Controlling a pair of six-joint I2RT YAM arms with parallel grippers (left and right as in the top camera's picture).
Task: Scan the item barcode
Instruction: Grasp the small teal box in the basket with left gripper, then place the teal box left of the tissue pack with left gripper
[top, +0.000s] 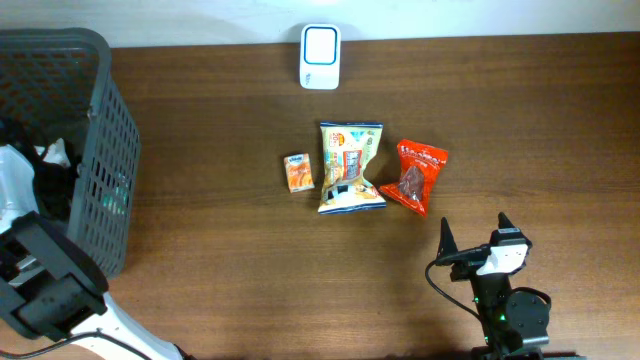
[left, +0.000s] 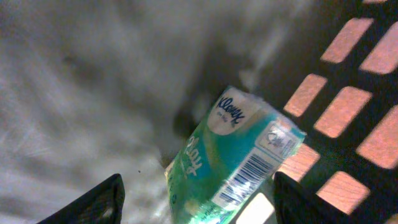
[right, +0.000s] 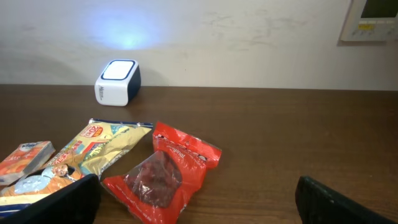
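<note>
One tissue pack (left: 233, 158) is taken to be the item to scan. It lies tilted inside the basket (left: 348, 81), close against the lattice wall, on a pale blurred surface that cannot be made out. Its barcode (left: 249, 171) is seen on the side turned up toward the left wrist camera.

The pack is judged to be light and soft: a thin, glossy film over loose tissue, likely to dent under pressure and to slide against smooth pads. A hold across the two long sides, near the middle, is advised, so that the barcode is left uncovered and no corner is crushed.

The left gripper (left: 198, 180) is set astride the pack, one finger on either side. Whether the pads are pressed on the film cannot be told, as the contact points are cut off by the picture's lower edge. The right gripper (top: 473, 225) is spread wide with nothing between its fingers, and is held low over the table (top: 200, 250), near the red bag (top: 415, 175).

Nothing else in the basket can be identified. The scanner (top: 320, 57) stands at the far edge of the table, well apart from the basket. Three items lie in front of it: an orange pack (top: 298, 172), a yellow bag (top: 350, 167) and the red bag.
</note>
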